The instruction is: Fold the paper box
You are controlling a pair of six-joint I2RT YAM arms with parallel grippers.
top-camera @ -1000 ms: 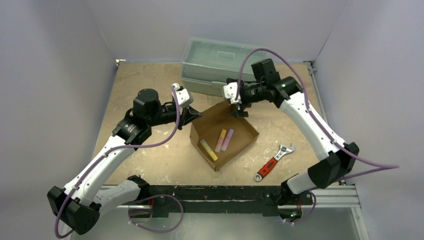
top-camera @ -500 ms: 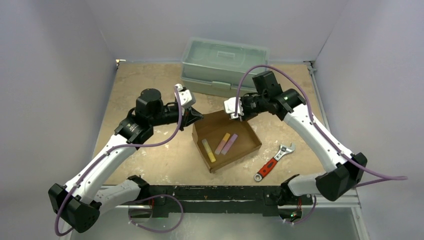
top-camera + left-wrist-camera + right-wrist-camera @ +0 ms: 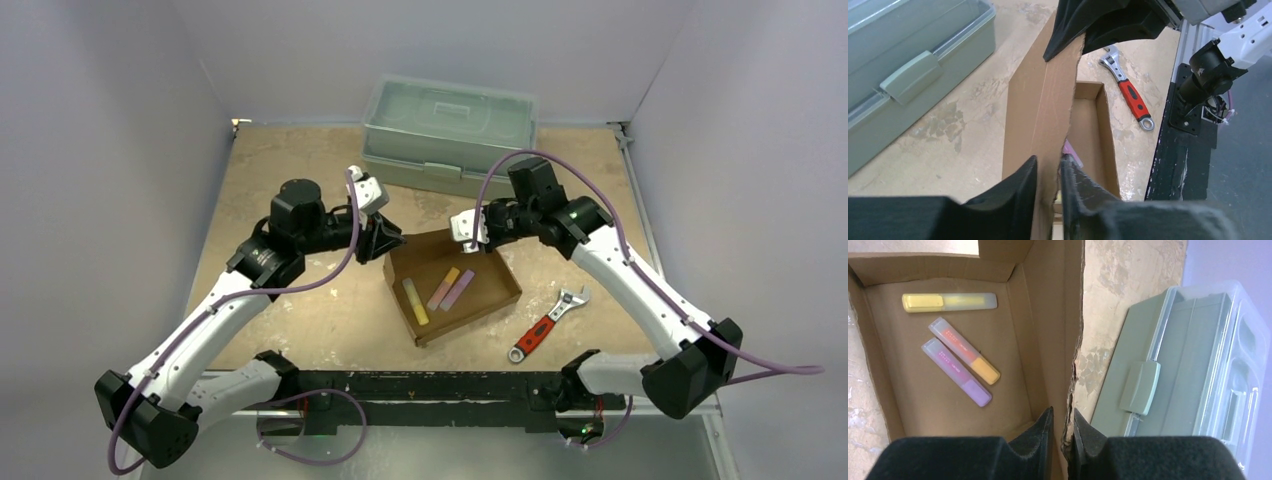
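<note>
The paper box (image 3: 482,272) is brown cardboard, standing open-topped in mid-table with its walls up. My left gripper (image 3: 388,240) is at the box's left corner. In the left wrist view its jaws (image 3: 1049,165) sit slightly open on either side of the upright back-left wall (image 3: 1040,100). My right gripper (image 3: 477,232) is at the far end of that same wall. The right wrist view shows it (image 3: 1061,415) shut over the wall's torn top edge (image 3: 1075,340). Its black fingers (image 3: 1108,25) also show at the top of the left wrist view.
Three highlighters lie inside the box: yellow (image 3: 948,302), orange (image 3: 964,351) and purple (image 3: 955,371). A grey-green plastic toolbox (image 3: 450,130) stands just behind the box. A red-handled adjustable wrench (image 3: 545,325) lies to the box's right. The black rail (image 3: 450,385) runs along the near edge.
My right gripper came down from above the box and closed from wide open onto the back-left wall. The box turned and shifted slightly. The left gripper stayed at the left corner.
</note>
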